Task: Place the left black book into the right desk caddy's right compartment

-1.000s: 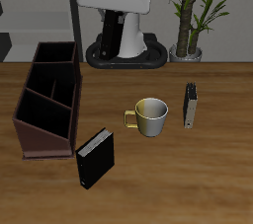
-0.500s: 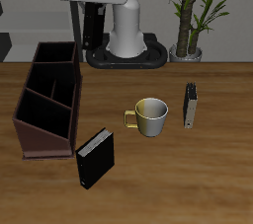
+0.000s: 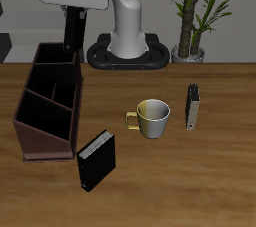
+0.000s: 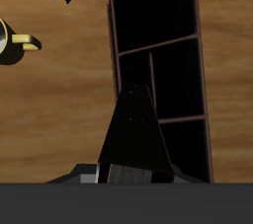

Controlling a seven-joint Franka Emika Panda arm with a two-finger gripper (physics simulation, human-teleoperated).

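My gripper [image 3: 73, 9] is shut on the slim all-black book [image 3: 72, 33]. The book hangs upright below it, above the far end of the dark reddish-brown desk caddy [image 3: 32, 121]. In the wrist view the held book [image 4: 134, 134] shows edge-on as a dark wedge. The caddy [image 4: 202, 65] lies open beneath it with its four sections in view. The book's lower end is over or near the caddy's rim at that end. I cannot tell whether it touches.
A cream mug [image 3: 153, 118] stands mid-table. A thicker black book [image 3: 96, 159] stands near the front edge beside the caddy. A shorter black book [image 3: 193, 106] stands to the right of the mug. The robot base [image 3: 128, 46] and a potted plant [image 3: 190, 21] are at the back.
The gripper has carried the held book sideways from in front of the robot base to above the caddy's far end. Nothing else has moved.
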